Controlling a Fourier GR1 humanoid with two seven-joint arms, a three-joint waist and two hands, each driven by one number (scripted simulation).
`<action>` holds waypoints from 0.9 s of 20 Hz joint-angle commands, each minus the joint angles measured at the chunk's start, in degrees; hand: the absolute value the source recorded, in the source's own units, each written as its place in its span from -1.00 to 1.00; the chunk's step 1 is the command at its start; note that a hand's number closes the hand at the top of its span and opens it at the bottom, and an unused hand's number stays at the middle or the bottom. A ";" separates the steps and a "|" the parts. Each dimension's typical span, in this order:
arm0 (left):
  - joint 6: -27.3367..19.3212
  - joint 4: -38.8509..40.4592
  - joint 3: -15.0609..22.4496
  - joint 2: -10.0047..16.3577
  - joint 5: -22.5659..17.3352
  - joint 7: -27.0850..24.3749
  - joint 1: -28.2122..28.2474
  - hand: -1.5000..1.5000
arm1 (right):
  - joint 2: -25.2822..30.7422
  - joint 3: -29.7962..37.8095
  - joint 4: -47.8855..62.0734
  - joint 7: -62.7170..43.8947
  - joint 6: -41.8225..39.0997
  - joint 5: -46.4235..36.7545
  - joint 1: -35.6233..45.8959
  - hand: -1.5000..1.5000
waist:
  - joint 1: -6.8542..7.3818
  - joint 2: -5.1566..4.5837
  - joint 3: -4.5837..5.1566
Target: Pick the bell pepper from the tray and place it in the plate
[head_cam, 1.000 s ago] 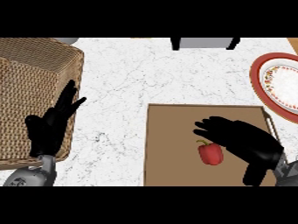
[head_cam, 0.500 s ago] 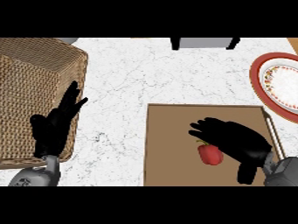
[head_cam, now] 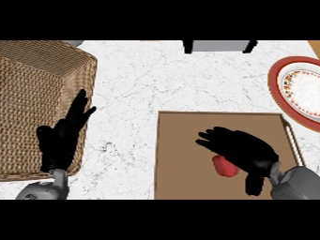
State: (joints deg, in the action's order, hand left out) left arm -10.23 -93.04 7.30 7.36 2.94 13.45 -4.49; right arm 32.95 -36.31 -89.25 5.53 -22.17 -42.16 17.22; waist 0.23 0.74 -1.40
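Observation:
A red bell pepper (head_cam: 223,166) lies on the brown tray (head_cam: 183,140) at the lower middle-right of the head view. My right hand (head_cam: 242,150) is right above it, palm down, fingers spread and slightly bent, covering the pepper's upper right part; no finger is curled round it. The plate (head_cam: 308,91), white with a red rim, sits at the right edge, beyond the tray's far right corner. My left hand (head_cam: 62,138) rests open at the lower left, fingers up, over the edge of a wicker basket.
A large wicker basket (head_cam: 24,98) fills the left side. A dark-legged grey object (head_cam: 217,45) stands at the counter's far edge. White marble counter (head_cam: 162,79) lies between basket, tray and plate.
My right hand has slid left over the tray, now overlapping the pepper. The pepper and the plate have stayed where they were; my left hand has moved a little to the right, and the basket with it.

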 commanded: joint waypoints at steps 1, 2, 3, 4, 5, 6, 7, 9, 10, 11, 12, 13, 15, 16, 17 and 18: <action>-0.58 6.59 -2.56 0.63 -0.38 1.34 3.14 0.00 | -1.44 1.11 3.55 0.63 -1.60 -0.06 3.00 -1.00 | 0.55 -1.08 1.42; -0.98 7.44 -2.83 0.29 0.09 -0.06 3.11 0.00 | -0.79 -0.09 4.83 3.25 2.45 -2.31 0.76 -1.00 | 0.28 -1.11 1.38; -1.39 5.35 -2.14 0.31 1.00 1.03 4.09 0.00 | 0.17 0.00 5.90 4.64 2.61 -2.46 0.21 1.00 | 0.45 -1.00 1.36; -1.02 7.54 -2.85 0.23 0.72 1.70 1.92 0.00 | -0.61 -0.55 3.75 3.89 0.19 -2.92 3.56 1.00 | 0.29 -1.03 1.41; -0.15 8.23 -3.97 0.85 0.02 1.62 0.93 0.00 | -0.97 -1.06 5.05 5.76 3.92 -4.22 1.71 1.00 | 0.08 -1.08 1.38; -0.37 7.96 -4.12 0.53 0.03 1.49 1.80 0.00 | 0.35 -1.38 3.38 7.45 6.10 -5.06 0.02 1.00 | -0.22 -0.96 1.38; 1.39 5.72 -3.71 1.26 -0.82 0.20 4.81 0.00 | -0.25 -0.40 4.64 7.48 5.14 -4.50 1.62 1.00 | 0.51 -0.89 1.40; -1.16 8.01 -3.43 -0.93 1.23 0.53 1.18 0.00 | -3.09 -0.68 8.08 7.98 7.26 -6.04 3.35 1.00 | 0.38 -1.13 1.37; -1.78 7.25 -2.93 -0.97 2.32 1.38 2.63 0.00 | -1.22 -0.64 6.12 8.48 7.65 -6.20 1.28 1.00 | -0.02 -0.93 1.38; 0.31 7.28 -4.38 -0.16 -0.08 0.85 3.19 0.00 | -2.04 -0.92 5.30 7.81 8.63 -6.77 0.62 1.00 | -0.06 -0.89 1.40; 1.04 8.46 -5.30 0.76 -0.11 -0.66 3.02 0.00 | -1.66 -0.86 5.28 8.41 9.54 -7.44 0.62 1.00 | -0.15 -0.94 1.42; 0.80 6.28 -4.92 0.39 -0.05 0.11 3.83 0.00 | -1.81 -0.11 4.58 8.38 10.86 -7.63 0.28 1.00 | -0.06 -0.80 1.40; 0.79 8.71 -4.39 -0.16 0.94 -2.36 4.04 0.00 | -3.38 2.90 5.25 7.00 12.19 -7.13 3.02 1.00 | -0.10 -0.97 1.43; 0.67 7.93 -5.76 0.39 0.26 0.87 2.06 0.00 | -3.69 3.84 2.23 5.02 11.18 -6.76 3.87 1.00 | -0.48 -0.81 1.45; 0.63 8.02 -5.72 0.30 0.56 -0.38 3.06 0.00 | -1.78 5.24 3.54 7.79 16.36 -7.55 1.42 1.00 | -0.67 -0.88 1.39; -0.63 7.41 -5.42 -1.03 0.84 2.09 1.96 0.00 | -3.58 4.68 1.60 5.52 19.74 -9.39 -0.18 1.00 | -1.15 -0.75 1.36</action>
State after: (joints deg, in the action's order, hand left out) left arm -9.48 -91.58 5.31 5.32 4.28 13.96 -5.20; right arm 30.30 -33.60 -85.50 12.27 -9.06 -49.50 18.75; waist -0.49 0.90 -1.55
